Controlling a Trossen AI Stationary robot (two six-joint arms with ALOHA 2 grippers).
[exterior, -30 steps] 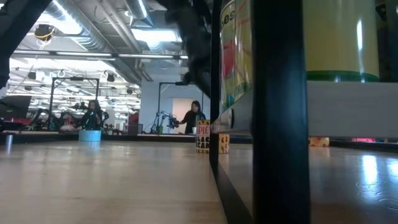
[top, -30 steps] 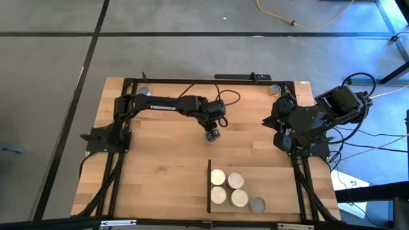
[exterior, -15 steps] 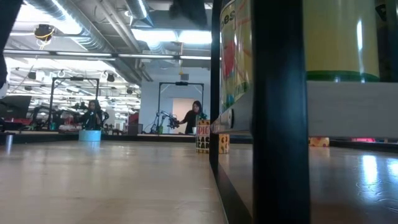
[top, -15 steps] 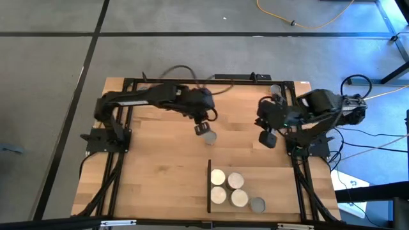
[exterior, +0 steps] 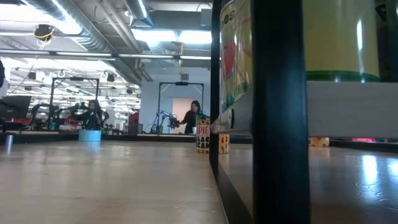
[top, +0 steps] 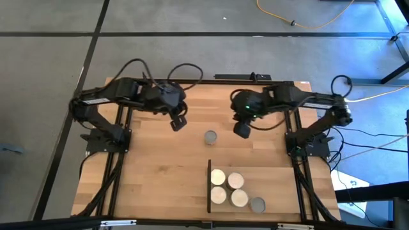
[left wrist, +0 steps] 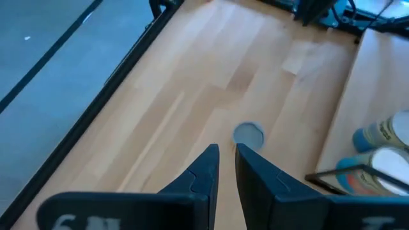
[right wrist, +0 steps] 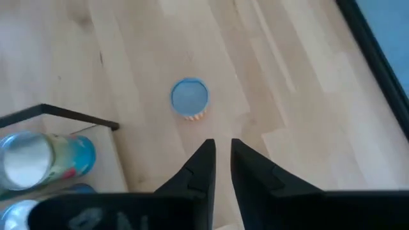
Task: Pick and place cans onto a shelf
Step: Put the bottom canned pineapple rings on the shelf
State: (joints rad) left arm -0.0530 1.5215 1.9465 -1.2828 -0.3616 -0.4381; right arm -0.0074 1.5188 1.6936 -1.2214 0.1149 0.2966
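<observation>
One can (top: 210,137) with a grey top stands upright on its base in the middle of the table, also seen as the can (left wrist: 248,134) and the can (right wrist: 190,97). The shelf (top: 246,171) lies at the near edge, its black upright edge (top: 209,186) on its left side. Several cream-topped cans (top: 227,188) and one grey-topped can (top: 257,204) stand on it. My left gripper (top: 177,122) hovers up and left of the lone can, open by a narrow gap (left wrist: 227,152). My right gripper (top: 241,130) hovers right of it, also narrowly open (right wrist: 222,148).
Black frame rails (top: 115,172) run along the table's left, right and far sides. Two small round things (top: 142,91) (top: 275,90) sit at the far corners. In the low view the shelf's black edge (exterior: 277,112) fills the foreground. People show in the room beyond.
My left gripper has risen and drawn back from the lone can toward the table's far left; the can stays upright where it was. My right gripper has swung in from the right edge toward the middle and come down beside the can.
</observation>
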